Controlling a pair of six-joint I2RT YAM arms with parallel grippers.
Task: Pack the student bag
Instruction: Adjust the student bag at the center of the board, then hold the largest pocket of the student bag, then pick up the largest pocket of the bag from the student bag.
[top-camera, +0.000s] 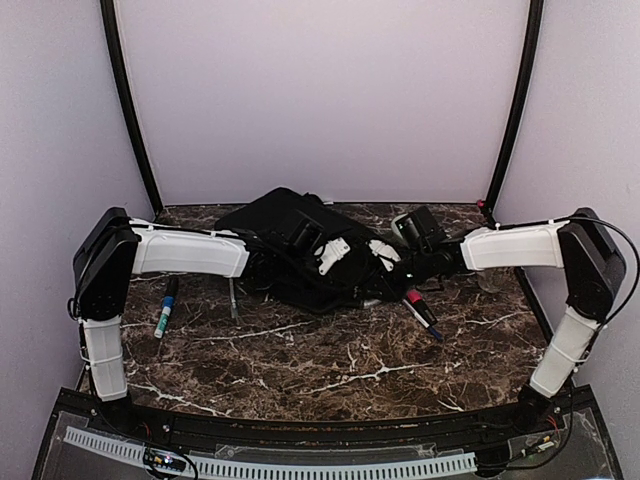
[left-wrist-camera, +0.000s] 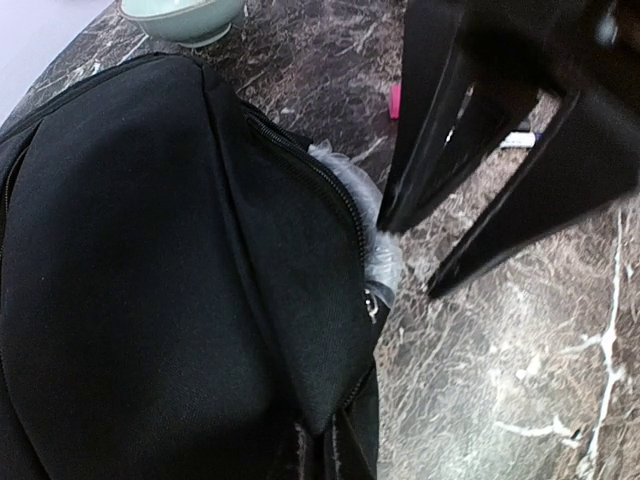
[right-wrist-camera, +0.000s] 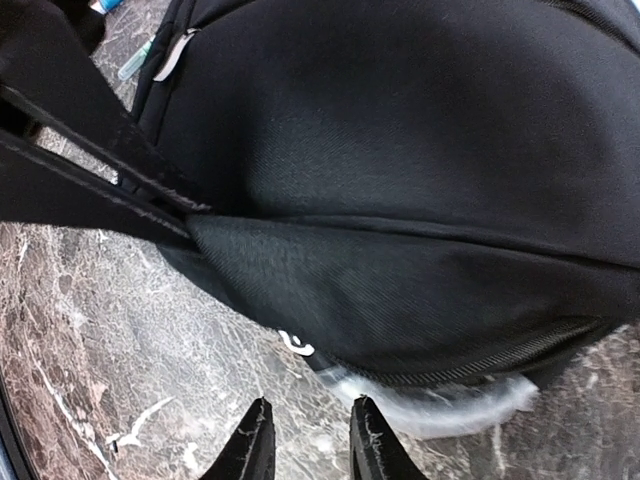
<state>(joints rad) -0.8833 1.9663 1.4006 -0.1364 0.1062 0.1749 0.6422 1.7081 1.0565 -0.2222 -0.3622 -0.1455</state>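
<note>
The student bag (top-camera: 278, 232) lies flat at the back middle of the marble table, black, filling the left wrist view (left-wrist-camera: 150, 260) and the right wrist view (right-wrist-camera: 400, 150). My left gripper (top-camera: 335, 255) is shut on a fold of its fabric by the zipper (left-wrist-camera: 322, 450). A translucent white pouch (left-wrist-camera: 372, 225) pokes out of the zipper opening (right-wrist-camera: 440, 408). My right gripper (right-wrist-camera: 310, 445) hovers just in front of the white zipper pull (right-wrist-camera: 297, 345), jaws a little apart with nothing between them. Its black fingers (left-wrist-camera: 440, 150) stand beside the pouch.
A teal marker (top-camera: 165, 312) and a grey pen (top-camera: 232, 298) lie left of the bag. A pink-and-blue pen (top-camera: 422, 312) lies to its right. A pale green bowl (left-wrist-camera: 185, 15) stands beyond the bag.
</note>
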